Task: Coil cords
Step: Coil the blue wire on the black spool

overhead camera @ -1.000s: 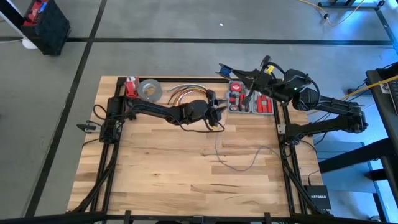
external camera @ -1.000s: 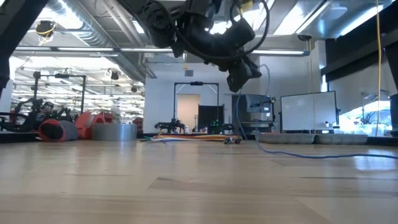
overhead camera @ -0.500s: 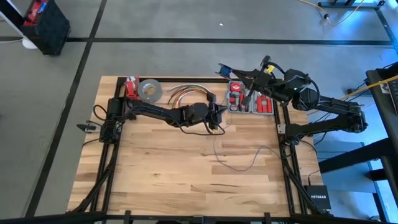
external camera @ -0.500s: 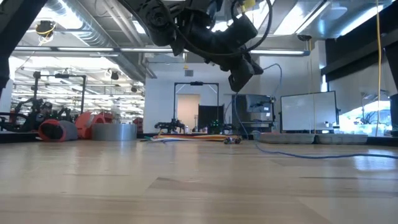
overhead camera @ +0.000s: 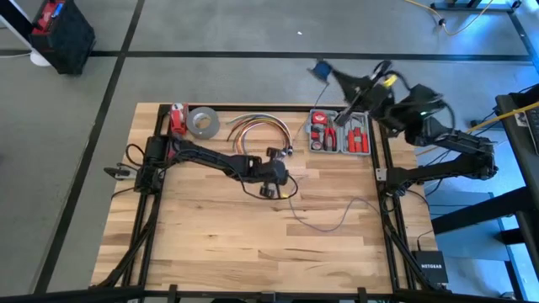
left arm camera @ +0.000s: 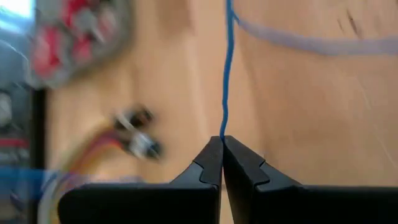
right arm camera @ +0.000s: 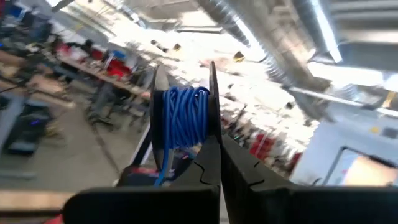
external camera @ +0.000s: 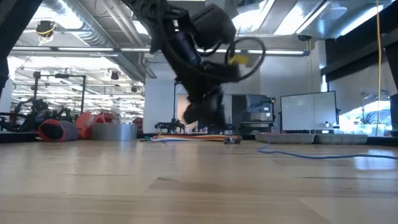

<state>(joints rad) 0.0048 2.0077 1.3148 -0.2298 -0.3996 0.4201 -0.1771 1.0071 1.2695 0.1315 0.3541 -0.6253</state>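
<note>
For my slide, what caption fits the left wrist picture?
Left gripper shut on the thin blue cord above the wooden table, coloured cables and tool case blurred beside.

The left gripper (overhead camera: 282,178) is hovering over the worktop (overhead camera: 210,244) centre, beside the thin cord (overhead camera: 328,220) trailing toward the right edge. The right gripper (overhead camera: 324,71) is reaching beyond the far edge. A tool case (overhead camera: 339,133), tape roll (overhead camera: 202,121) and coloured cable bundle (overhead camera: 253,126) are lying along the far edge.

Ceiling lights (external camera: 81,48) are glaring brightly overhead; the moving arm (external camera: 199,68) is blurring (wrist views too), while the table (overhead camera: 210,227) is showing evenly lit.
</note>
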